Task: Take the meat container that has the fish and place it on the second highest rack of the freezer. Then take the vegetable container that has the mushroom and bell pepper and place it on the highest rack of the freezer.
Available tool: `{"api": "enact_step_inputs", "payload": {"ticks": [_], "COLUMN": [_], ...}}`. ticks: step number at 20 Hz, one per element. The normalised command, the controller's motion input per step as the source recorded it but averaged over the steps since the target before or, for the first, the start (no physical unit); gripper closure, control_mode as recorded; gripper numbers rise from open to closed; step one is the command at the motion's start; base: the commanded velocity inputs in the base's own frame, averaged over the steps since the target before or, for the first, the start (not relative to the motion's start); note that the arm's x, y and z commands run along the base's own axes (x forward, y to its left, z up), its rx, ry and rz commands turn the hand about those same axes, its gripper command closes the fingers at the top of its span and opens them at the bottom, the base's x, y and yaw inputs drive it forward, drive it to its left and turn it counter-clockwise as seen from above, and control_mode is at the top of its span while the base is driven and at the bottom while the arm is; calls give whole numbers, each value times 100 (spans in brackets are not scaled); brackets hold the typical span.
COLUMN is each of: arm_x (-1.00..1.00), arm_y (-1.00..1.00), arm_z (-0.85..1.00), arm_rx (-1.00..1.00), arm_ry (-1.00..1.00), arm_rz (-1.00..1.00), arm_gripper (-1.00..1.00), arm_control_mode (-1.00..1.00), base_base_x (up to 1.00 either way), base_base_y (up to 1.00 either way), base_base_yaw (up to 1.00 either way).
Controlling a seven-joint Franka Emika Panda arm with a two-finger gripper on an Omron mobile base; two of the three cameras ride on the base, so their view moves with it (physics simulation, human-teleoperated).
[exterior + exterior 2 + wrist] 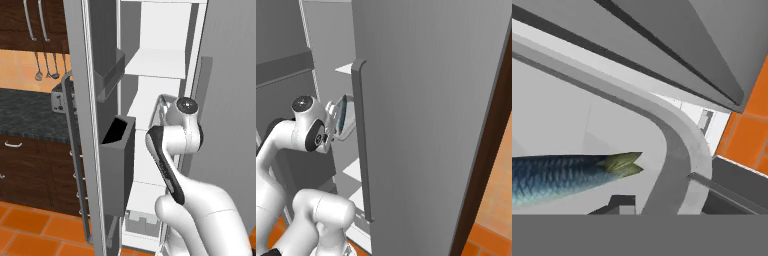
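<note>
a: where is the meat container (344, 120) sitting right now?

b: it is hanging off the end of the arm, tipped steeply onto its edge. in the right base view it is showing just left of the long vertical handle (361, 140) of the freezer (426, 110), in front of the white shelves. in the left base view only its pale rim (162, 107) is peeking out beside the wrist, inside the open freezer, below the upper white shelf (157, 62).

a: and the fish (567, 175)?

b: it is lying inside the tray. in the hand view its blue-scaled body is stretching in from the left, with the yellow-green tail pointing toward the tray's rounded corner. in the right base view it is reading as a dark bluish streak (342, 113) along the tray.

a: what is the gripper (619, 202) doing?

b: the jaws are standing nearly together, pinching the tray's rim. one dark finger tip is rising at the bottom of the hand view, right against the tray wall near the tail. i cannot tell exactly how much of the rim it is covering.

a: anything else around?

b: the open door is carrying two dark grey bins (117, 150) on its inner side, one above the other. to the left, a dark speckled counter (25, 117) is holding a toaster (61, 97), utensils (47, 67) are hanging on the wall, and orange tiles (40, 230) are covering the floor.
</note>
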Motion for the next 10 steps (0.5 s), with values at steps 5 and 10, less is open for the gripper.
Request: {"api": "enact_step_inputs", "payload": {"ticks": [5, 10], "arm_x": [59, -19], "arm_y": [-19, 4], "arm_z": [2, 0], "arm_rx": [-1, -11], "arm_ry": [2, -1], "arm_rz": [0, 8], "arm_gripper": [100, 100], "arm_control_mode": [-100, -100], "base_base_x": [0, 0], "base_base_y": [0, 0], "base_base_yaw": [0, 0]}}
